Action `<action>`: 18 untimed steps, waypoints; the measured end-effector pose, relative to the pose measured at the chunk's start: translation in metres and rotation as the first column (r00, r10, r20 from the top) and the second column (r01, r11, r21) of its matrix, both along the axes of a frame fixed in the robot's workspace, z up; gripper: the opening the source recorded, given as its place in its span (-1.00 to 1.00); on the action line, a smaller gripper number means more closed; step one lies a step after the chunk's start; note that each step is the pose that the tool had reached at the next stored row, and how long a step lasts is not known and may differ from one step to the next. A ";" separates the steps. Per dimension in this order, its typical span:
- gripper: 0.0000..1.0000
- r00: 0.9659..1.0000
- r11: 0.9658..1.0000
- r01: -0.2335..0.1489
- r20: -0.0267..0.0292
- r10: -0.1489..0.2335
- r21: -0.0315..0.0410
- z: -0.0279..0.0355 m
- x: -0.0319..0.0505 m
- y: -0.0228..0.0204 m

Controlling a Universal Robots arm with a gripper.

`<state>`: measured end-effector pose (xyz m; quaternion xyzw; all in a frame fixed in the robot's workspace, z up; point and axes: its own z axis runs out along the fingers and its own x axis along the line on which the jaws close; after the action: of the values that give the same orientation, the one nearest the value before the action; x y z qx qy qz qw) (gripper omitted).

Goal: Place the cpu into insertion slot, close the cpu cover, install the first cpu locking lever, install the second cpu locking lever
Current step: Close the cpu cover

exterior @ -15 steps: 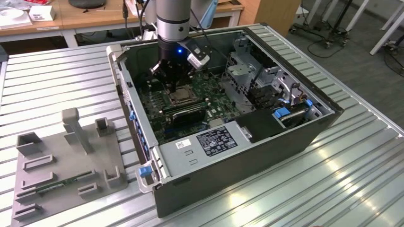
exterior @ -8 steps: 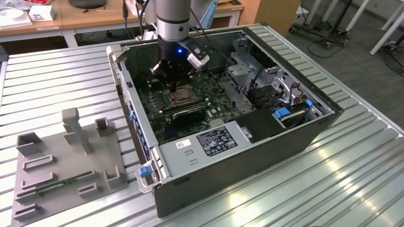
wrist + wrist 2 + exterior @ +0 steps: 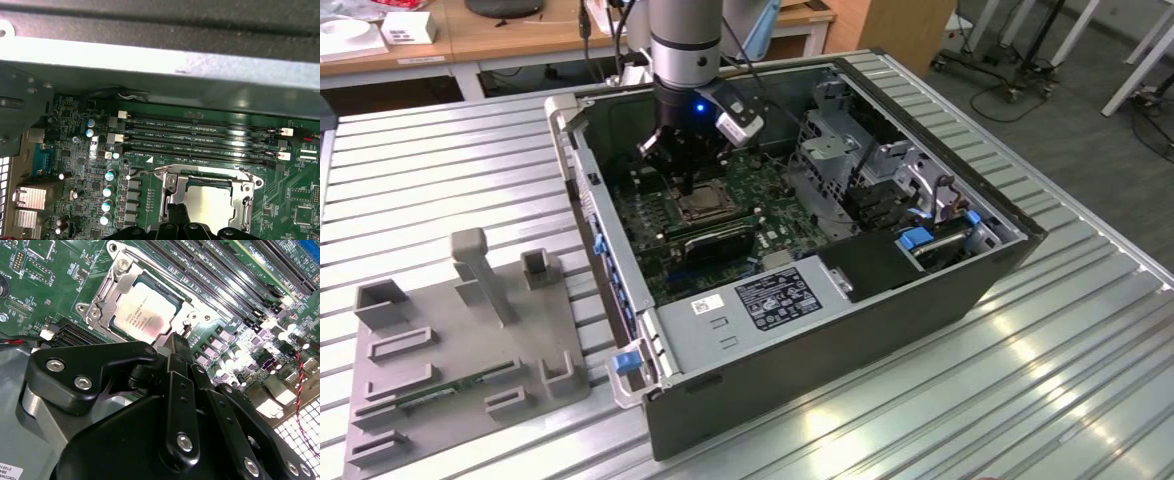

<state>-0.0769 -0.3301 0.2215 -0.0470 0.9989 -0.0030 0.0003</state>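
Exterior view: open case [image 3: 854,330] sits on a slatted table [image 3: 454,150]. The arm comes in from 12 o'clock and drops into the case. Gripper [image 3: 690,185] is low over the slot [image 3: 700,207], which sits just past centre toward 10 o'clock. Grey fixture [image 3: 467,340] lies at 8 o'clock, well apart from the case, with a green memory stick [image 3: 447,392] on it. Power supply [image 3: 761,295] is at 6 o'clock of the slot and the drive cage [image 3: 834,150] at 2 o'clock.

Second wrist view gives the detail the exterior view lacks. The cpu [image 3: 145,312] lies flat in the slot with its silver top up. The cover [image 3: 102,295] is down around it, framing the chip. The gripper [image 3: 177,342] ends right at the socket's edge, just beside the cpu. Black fingers [image 3: 176,385] look pressed together, no gap seen. They don't pinch anything.

First wrist view sees the socket from the opposite side. The cpu [image 3: 210,202] is under the cover [image 3: 170,192]. The gripper [image 3: 176,212] has its tips together at the cover's rim. A wire lever [image 3: 142,171] pokes out past the cover's corner, and I can't tell whether it is latched. Long memory slots [image 3: 200,132] run beside the socket, and a row of capacitors [image 3: 109,190] stands near the lever end.
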 end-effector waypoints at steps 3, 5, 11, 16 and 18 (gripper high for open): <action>-0.79 1.000 1.000 0.000 0.000 0.000 0.000 0.0007 -0.0001 0.0000; -0.79 1.000 1.000 0.000 0.000 0.000 0.000 0.0007 0.0000 0.0000; -0.79 1.000 1.000 0.000 0.000 0.000 0.000 0.0009 0.0039 0.0000; -0.79 1.000 1.000 0.000 0.000 0.000 0.000 0.0009 0.0141 -0.0001; -0.79 1.000 1.000 0.000 0.000 0.000 0.000 0.0009 0.0182 -0.0002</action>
<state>-0.0588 -0.3302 0.2224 -0.0470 0.9989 -0.0031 0.0003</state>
